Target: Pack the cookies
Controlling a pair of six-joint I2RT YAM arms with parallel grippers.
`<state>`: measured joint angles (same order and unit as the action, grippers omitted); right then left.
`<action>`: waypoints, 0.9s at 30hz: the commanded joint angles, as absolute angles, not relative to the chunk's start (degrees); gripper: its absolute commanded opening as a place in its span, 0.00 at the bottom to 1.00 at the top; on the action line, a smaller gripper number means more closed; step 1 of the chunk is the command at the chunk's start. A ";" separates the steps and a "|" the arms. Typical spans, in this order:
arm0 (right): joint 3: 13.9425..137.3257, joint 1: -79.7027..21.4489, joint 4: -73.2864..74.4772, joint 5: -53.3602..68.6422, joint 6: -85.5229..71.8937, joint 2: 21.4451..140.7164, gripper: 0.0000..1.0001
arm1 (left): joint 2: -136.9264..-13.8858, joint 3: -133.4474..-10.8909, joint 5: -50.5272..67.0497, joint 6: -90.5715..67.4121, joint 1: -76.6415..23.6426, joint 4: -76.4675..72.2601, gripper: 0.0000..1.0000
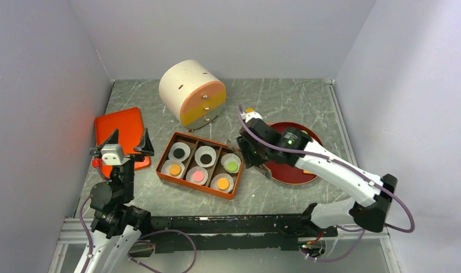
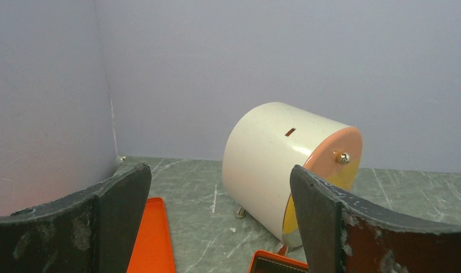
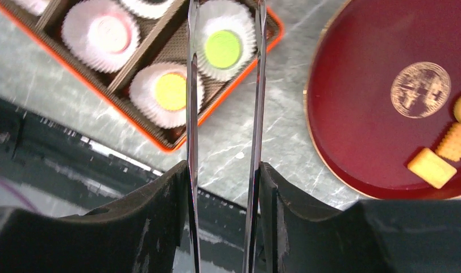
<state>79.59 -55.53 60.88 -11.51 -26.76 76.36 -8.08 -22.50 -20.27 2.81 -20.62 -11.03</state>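
The right gripper point(image 3: 224, 170) is clamped on a pair of tweezers point(image 3: 192, 85). The two thin blades stand slightly apart and reach out over the right end of the box point(image 1: 194, 183). They bracket the paper cup holding the green cookie point(image 3: 223, 49), and their tips run out of the wrist view. The box's six compartments each hold a white cup with one cookie:
- Far row: black, black, green.
- Near row: orange, pink point(image 3: 109, 34), orange-yellow point(image 3: 171, 91).

More cookies lie at the right side of the dark red plate point(image 3: 358, 114), among them a yellow square point(image 3: 431, 167).

A band of bare table point(image 1: 285, 96) separates the box's right corner from the plate's left rim.

The left gripper point(image 1: 129, 139) hangs raised with its fingers wide apart, over the near part of the orange lid point(image 1: 128, 120), close to the left wall. The white cylinder point(image 2: 273, 153) stands beyond the box, toward the far wall.
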 commanded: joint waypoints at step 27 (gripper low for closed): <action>33.35 -54.66 27.61 -37.01 -66.39 63.91 0.51 | -4.98 -24.62 -20.39 1.60 -21.53 -9.20 0.97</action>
